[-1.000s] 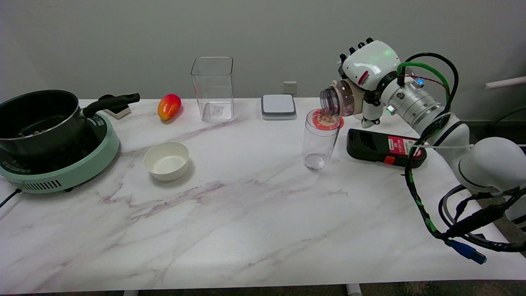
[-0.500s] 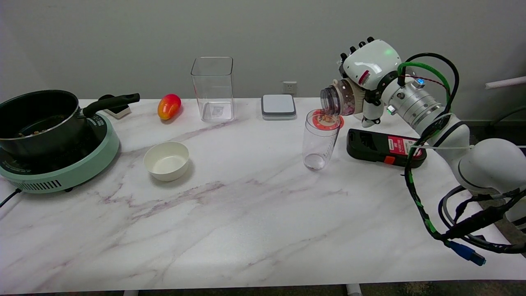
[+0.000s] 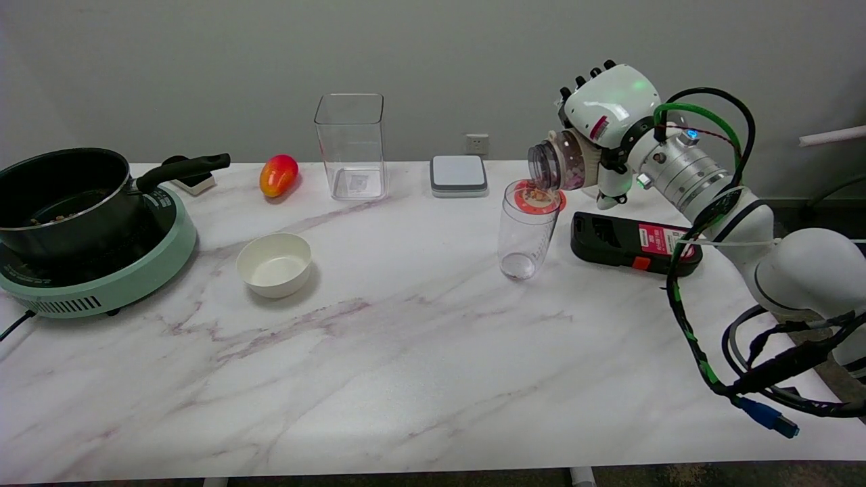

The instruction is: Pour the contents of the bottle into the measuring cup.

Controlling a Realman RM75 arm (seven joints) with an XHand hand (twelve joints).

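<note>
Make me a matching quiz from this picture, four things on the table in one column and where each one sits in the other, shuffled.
Things:
1. bottle
2. pot
3. white bowl
4. mango

Places:
A. on the green cooker
B. left of the tall clear container
C. in the right hand, tipped over the measuring cup
D. on the marble, between cooker and measuring cup

Pairs: 1-C, 2-A, 3-D, 4-B
</note>
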